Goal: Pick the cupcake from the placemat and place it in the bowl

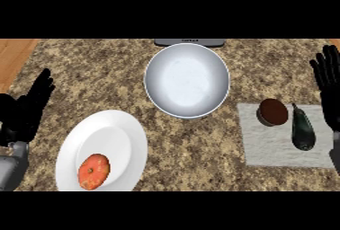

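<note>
Both robot hands are seen at the sides of the bench (199, 143), and nothing is held by either one. On the right, the right robot hand (330, 85) is kept wide, with its fingers straight and pointing up, just beside the placemat (279, 148). On the left, the left robot hand (26, 110) is also kept wide and is raised near the white plate (116, 134).

A brown cupcake (273, 112) is found on the grey placemat, near its top left corner. It is not touched by any hand. Just beside it, a dark green vegetable (302, 128) is laid on the same mat. It may be a cucumber, but that cannot be told for sure.

A big silver bowl (188, 81) is set at the back of the bench, near the mat. Nothing is seen inside it. An orange fruit (93, 171) is placed on the white plate at the left.

It looks like no part of the job is done yet. The cupcake must be reached, picked up, carried over and put in the bowl. The right robot hand is the closer one, so it is likely to be used.
</note>
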Tool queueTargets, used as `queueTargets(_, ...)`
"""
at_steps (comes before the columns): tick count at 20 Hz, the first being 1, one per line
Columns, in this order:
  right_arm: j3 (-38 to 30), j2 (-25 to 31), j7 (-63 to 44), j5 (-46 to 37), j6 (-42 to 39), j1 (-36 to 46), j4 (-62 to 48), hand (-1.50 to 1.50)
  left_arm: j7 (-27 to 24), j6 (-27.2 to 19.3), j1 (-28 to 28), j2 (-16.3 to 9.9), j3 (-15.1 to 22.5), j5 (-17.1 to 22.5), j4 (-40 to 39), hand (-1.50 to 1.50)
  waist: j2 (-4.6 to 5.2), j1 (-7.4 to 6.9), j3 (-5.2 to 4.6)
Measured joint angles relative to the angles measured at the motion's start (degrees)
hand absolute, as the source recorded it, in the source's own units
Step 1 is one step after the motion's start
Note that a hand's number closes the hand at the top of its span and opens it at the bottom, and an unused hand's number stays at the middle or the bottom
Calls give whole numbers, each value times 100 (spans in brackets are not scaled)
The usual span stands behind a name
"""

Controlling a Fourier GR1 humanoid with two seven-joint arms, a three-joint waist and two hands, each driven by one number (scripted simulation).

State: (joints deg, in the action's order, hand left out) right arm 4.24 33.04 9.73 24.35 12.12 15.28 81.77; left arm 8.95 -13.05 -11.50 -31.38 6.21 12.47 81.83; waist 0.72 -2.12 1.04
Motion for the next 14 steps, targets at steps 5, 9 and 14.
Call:
queueTargets(5,691,-526,-47,219,-797,461,202,-150,-415,-33,-198,98,-274,110,195,0,-38,-29,-75)
queueTargets(9,1133,-415,107,-779,-425,721,267,-150,-740,-1,-314,272,-472,337,311,0,-81,-5,-127)
queueTargets(14,1702,-899,581,-2018,657,326,512,-150,-1140,93,-267,448,-671,449,227,0,-83,156,-115)
